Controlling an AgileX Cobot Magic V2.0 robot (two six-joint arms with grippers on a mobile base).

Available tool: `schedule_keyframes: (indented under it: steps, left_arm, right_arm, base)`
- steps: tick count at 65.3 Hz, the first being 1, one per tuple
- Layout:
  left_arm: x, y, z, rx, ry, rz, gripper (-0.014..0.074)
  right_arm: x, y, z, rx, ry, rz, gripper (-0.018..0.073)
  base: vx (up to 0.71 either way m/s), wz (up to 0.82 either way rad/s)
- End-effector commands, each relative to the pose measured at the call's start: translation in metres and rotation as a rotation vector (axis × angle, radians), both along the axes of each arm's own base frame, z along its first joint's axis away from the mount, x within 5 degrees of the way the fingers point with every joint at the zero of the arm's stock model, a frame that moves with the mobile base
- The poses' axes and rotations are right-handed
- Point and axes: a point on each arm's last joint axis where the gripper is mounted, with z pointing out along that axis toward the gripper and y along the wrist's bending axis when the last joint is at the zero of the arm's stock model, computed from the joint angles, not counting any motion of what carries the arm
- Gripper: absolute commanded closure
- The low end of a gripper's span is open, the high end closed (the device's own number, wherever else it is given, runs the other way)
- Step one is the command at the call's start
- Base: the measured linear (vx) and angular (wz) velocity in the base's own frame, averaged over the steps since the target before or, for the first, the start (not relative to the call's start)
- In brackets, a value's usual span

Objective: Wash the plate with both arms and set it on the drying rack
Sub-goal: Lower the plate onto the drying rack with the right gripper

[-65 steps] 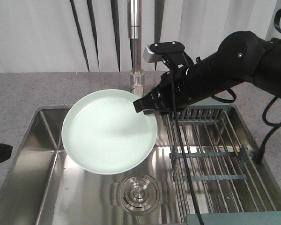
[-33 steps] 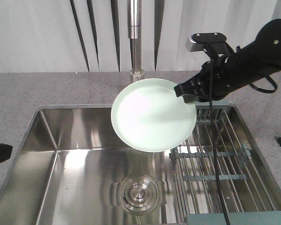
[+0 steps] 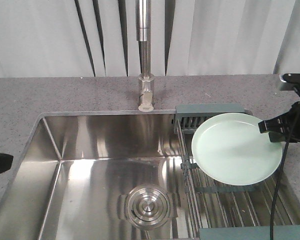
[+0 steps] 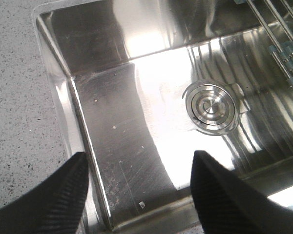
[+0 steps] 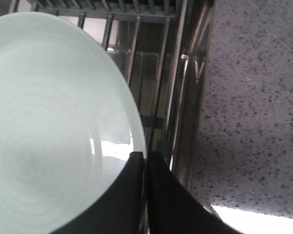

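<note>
One round, smooth, pale mint-green plate (image 3: 237, 149) is held over your steel-wire drying rack (image 3: 225, 205) at the right. Your right gripper (image 5: 144, 157) pinches its right rim. Your left gripper (image 4: 140, 158) is spread wide above the steel sink basin (image 4: 136, 73).

Steel sink basin (image 3: 50, 150) set in grey speckled worktop (image 3: 50, 95) — round drain strainer (image 3: 147, 206) in its floor, tall steel tap (image 3: 144, 55) at back edge, pale pleated curtain (image 3: 40, 35) behind.
</note>
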Motion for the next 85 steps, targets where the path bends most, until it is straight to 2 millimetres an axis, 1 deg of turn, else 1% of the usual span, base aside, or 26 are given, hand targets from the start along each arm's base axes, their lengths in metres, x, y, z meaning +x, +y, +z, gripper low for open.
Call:
schedule_keyframes:
  steps: [1,8,21,27,30,36,45,48,52,56,68,76,85]
  left_arm:
    - [0.003,-0.001,0.012,-0.034,-0.077,0.015,0.0165]
    - [0.003,-0.001,0.012,-0.034,-0.077,0.015,0.0165]
    - [0.003,-0.001,0.012,-0.034,-0.077,0.015,0.0165]
    - [0.003,-0.001,0.012,-0.034,-0.077,0.015,0.0165]
    - [0.003,-0.001,0.012,-0.034,-0.077,0.015,0.0165]
    - [0.003,-0.001,0.012,-0.034,-0.077,0.015,0.0165]
    - [0.003,-0.001,0.012,-0.034,-0.077,0.015,0.0165]
    - [0.003,-0.001,0.012,-0.034,-0.077,0.015,0.0165]
    - [0.003,-0.001,0.012,-0.034,-0.077,0.015,0.0165]
    - [0.003,-0.001,0.012,-0.034,-0.077,0.015,0.0165]
    - [0.003,-0.001,0.012,-0.034,-0.077,0.015,0.0165]
    - [0.003,-0.001,0.012,-0.034,-0.077,0.015,0.0165]
    - [0.003,-0.001,0.012,-0.034,-0.077,0.015,0.0165]
  right_arm:
    - [0.005,-0.006,0.012,-0.056,-0.088,0.042,0.0564]
    - [0.011,-0.006,0.001,-0.083,-0.074,0.104,0.0564]
    - [0.023,-0.009,-0.022,-0.087,-0.041,0.096,0.0561]
    - [0.026,-0.009,-0.029,-0.087,-0.024,0.096,0.0539]
    - [0.026,-0.009,-0.030,-0.087,-0.020,0.098,0.0517]
    - [0.026,-0.009,-0.029,-0.088,-0.024,0.098,0.0442]
    - [0.025,-0.009,-0.029,-0.081,-0.014,0.095,0.0292]
    - [0.025,-0.009,-0.029,-0.073,-0.005,0.087,0.0256]
    - [0.023,-0.008,-0.027,-0.061,0.001,0.072,0.0224]
    - [0.021,-0.008,-0.022,-0.058,-0.005,0.067,0.0217]
    - [0.009,-0.006,0.002,-0.073,-0.057,0.071,0.0231]
    - [-0.004,-0.003,0.022,-0.064,-0.089,0.068,0.0246]
    - [-0.020,0.002,0.037,-0.027,-0.079,0.078,0.0260]
  base:
    - [0.00,0.00]
    - [0.00,0.00]
    - [0.00,0.00]
    - [0.00,0.00]
    - [0.00,0.00]
    - [0.00,0.00]
    - [0.00,0.00]
    - [0.00,0.00]
    - [0.00,0.00]
    - [0.00,0.00]
    - [0.00,0.00]
    - [0.00,0.00]
    - [0.00,0.00]
